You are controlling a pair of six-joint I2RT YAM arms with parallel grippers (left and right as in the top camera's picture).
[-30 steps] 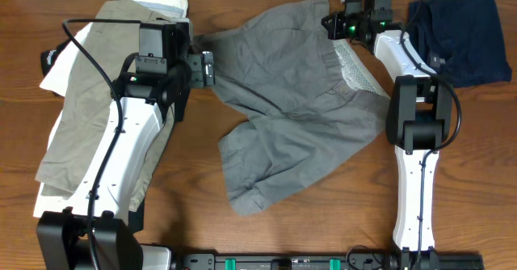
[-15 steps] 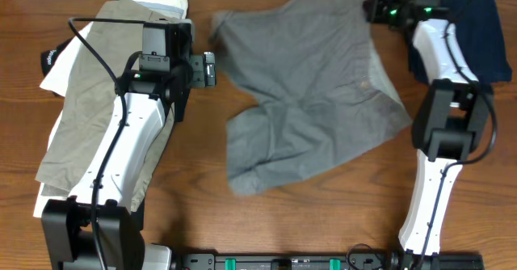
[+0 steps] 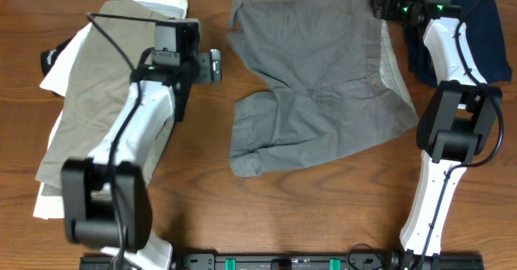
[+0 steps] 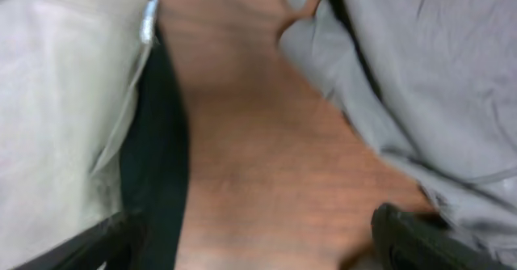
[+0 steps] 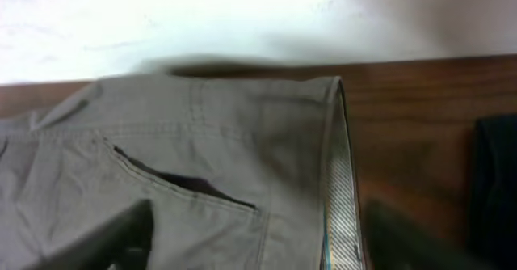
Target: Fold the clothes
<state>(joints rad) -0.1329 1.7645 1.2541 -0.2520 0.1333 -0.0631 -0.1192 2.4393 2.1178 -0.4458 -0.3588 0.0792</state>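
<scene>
overhead: grey shorts [image 3: 323, 84] lie spread flat in the upper middle, waistband to the right. left gripper [image 3: 216, 66] hovers just off their left edge over the bare table [image 3: 283, 213], beside the khaki shorts [image 3: 89, 100]. right gripper [image 3: 380, 3] sits top right at the waistband corner, near the navy garment [image 3: 485, 27].

left wrist: fingers wide apart, nothing between them, grey cloth upper right.

right wrist: blurred fingers spread, waistband and pocket just ahead.
</scene>
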